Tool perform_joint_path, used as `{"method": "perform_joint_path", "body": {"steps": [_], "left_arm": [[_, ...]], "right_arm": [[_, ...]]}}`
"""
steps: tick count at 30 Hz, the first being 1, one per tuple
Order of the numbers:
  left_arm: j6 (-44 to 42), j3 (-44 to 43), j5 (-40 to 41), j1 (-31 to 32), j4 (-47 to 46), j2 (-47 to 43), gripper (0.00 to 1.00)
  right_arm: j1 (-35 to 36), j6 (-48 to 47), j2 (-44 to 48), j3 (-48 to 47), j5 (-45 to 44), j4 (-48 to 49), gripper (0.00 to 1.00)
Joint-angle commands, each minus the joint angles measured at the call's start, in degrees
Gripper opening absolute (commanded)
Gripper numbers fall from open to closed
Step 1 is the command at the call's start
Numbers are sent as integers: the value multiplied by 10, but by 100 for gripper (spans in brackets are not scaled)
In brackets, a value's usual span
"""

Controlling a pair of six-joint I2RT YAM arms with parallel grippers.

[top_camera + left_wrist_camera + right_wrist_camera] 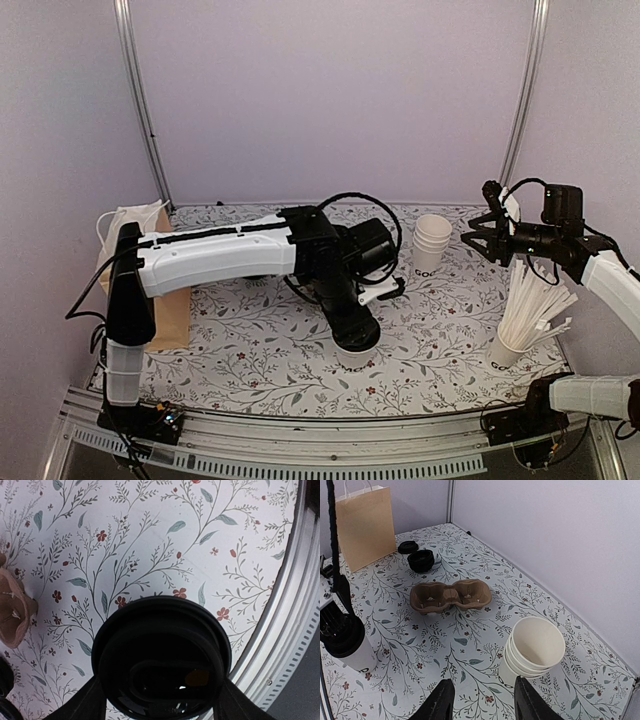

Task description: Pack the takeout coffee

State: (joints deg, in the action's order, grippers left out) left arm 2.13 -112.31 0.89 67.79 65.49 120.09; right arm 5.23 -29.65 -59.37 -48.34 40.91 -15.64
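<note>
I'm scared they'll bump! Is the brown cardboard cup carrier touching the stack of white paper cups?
Apart. Right wrist view: tablecloth shows between carrier and stack.

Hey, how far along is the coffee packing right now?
Early on. Done: one coffee cup has its black lid on. In hand: the left gripper clasps that cup at the lid while it stands on the table. To do: the cardboard carrier is empty and the paper bag stands off to the side. The right gripper hangs open, holding nothing.
</note>
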Motion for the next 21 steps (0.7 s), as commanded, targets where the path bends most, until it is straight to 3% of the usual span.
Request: {"method": "perform_joint_path", "body": {"steps": [1, 21], "left_arm": [[-6, 3, -4, 9, 8, 8, 67], [-19, 93, -19, -4, -27, -9, 69]], "right_arm": [[1, -5, 2, 4, 1, -6, 43], [0, -5, 1, 4, 3, -6, 44]]}}
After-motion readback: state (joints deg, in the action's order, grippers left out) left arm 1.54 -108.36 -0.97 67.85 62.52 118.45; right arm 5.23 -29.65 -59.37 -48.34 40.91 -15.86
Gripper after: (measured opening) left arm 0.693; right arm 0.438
